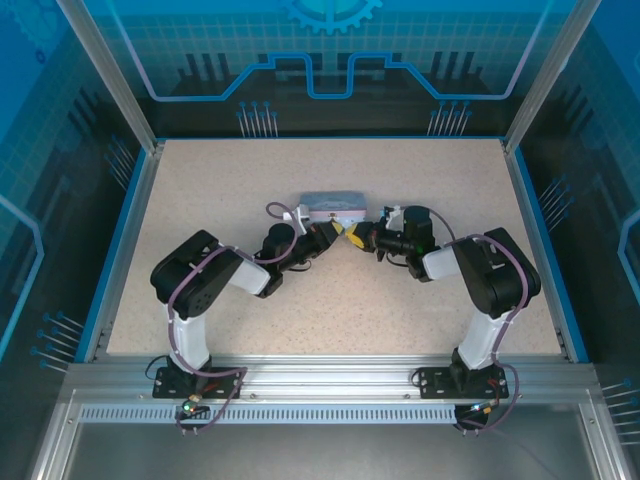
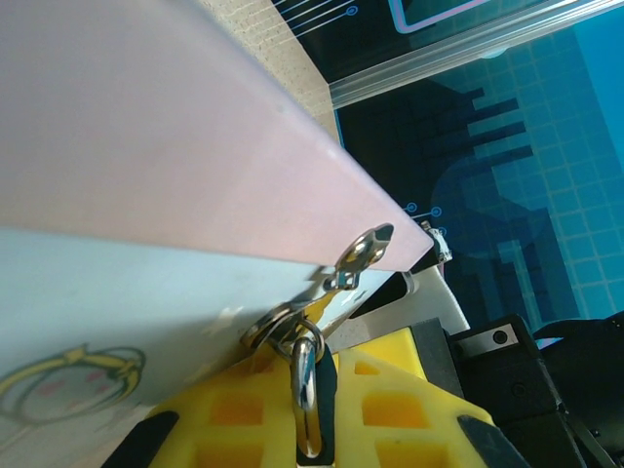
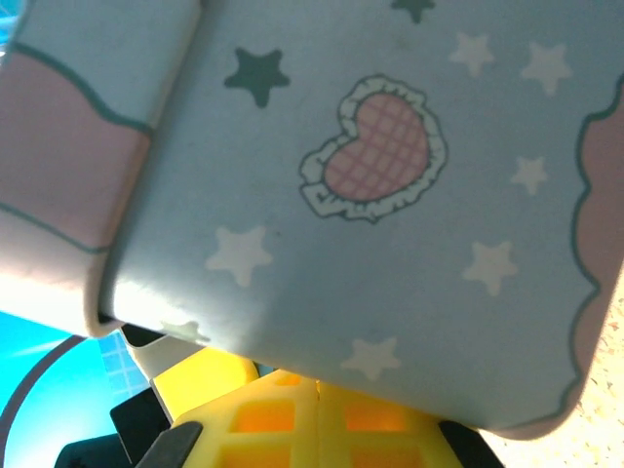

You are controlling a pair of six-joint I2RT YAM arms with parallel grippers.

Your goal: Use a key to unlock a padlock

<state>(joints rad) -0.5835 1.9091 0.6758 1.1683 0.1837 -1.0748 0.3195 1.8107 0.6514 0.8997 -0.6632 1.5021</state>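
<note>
The desk (image 1: 218,325) is a speckled beige board. On it the left arm (image 1: 205,280) and the right arm (image 1: 490,270) bend in toward each other. A pale blue box (image 1: 332,207) with pink edging, stars and a heart sits just toward 12 o'clock from the desk's middle.

The two grippers meet at the box's 6 o'clock edge. The left gripper (image 1: 322,236) comes in from 8 o'clock and the right gripper (image 1: 356,238) from 3 o'clock.

In the left wrist view the left gripper is narrow. Its yellow pads (image 2: 385,414) are closed on the padlock (image 2: 305,395), its silvery shackle standing upright between them, just under the box's side. The shackle passes through a small ring (image 2: 276,331) of the box's latch. From the ring another small metal piece (image 2: 359,256) reaches toward 1 o'clock and lies against the pink lid edge.

In the right wrist view the right gripper's yellow pads (image 3: 375,419) press together at 6 o'clock under the box, with no gap showing. I cannot tell whether anything sits between them.
</note>
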